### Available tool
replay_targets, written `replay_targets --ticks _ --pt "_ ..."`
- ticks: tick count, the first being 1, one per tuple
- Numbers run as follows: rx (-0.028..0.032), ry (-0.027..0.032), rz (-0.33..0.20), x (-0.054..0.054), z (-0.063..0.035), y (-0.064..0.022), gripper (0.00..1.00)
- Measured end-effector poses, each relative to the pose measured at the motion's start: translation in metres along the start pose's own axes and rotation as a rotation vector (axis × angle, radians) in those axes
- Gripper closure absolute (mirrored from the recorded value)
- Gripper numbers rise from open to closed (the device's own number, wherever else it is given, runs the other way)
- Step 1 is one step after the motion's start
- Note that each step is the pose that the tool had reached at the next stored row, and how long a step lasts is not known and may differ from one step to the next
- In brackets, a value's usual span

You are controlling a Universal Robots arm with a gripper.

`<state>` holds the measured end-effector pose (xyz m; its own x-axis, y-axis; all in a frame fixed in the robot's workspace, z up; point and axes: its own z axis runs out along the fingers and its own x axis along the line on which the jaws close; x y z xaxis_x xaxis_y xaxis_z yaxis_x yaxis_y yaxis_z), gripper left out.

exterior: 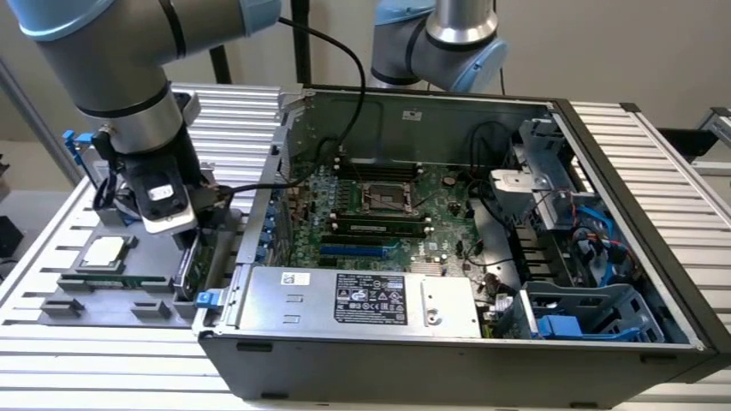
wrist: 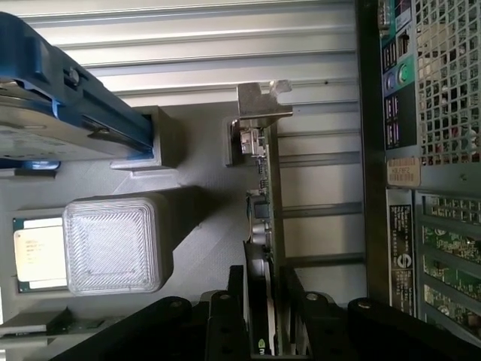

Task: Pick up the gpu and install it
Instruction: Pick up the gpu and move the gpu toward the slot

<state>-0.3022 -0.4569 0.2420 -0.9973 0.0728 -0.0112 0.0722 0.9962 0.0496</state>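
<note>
In the exterior view, the big arm [exterior: 115,77] reaches down to a gray tray [exterior: 109,300] on the worktop [exterior: 92,368]. The tray is low on the exterior view's left, just beside the open computer case [exterior: 457,360]. The gpu [exterior: 192,265] stands on its edge in the tray, under the arm.

In the wrist view, the black fingers [wrist: 234,301] are open around the gpu [wrist: 268,210], one on each side. Its silver bracket [wrist: 259,105] is at the far end. A CPU chip [wrist: 36,252] lies nearby.
</note>
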Motion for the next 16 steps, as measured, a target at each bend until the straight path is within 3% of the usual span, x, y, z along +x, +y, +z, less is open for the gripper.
replay_targets --ticks 5,6,16 --pt "0.0002 0.0002 -0.001 0.0 0.0007 -0.0001 0.0" --pt "0.0003 0.0005 -0.001 0.0001 0.0007 -0.0001 1.0" --pt "0.0 0.0003 -0.006 0.0002 0.0008 0.0 1.0"
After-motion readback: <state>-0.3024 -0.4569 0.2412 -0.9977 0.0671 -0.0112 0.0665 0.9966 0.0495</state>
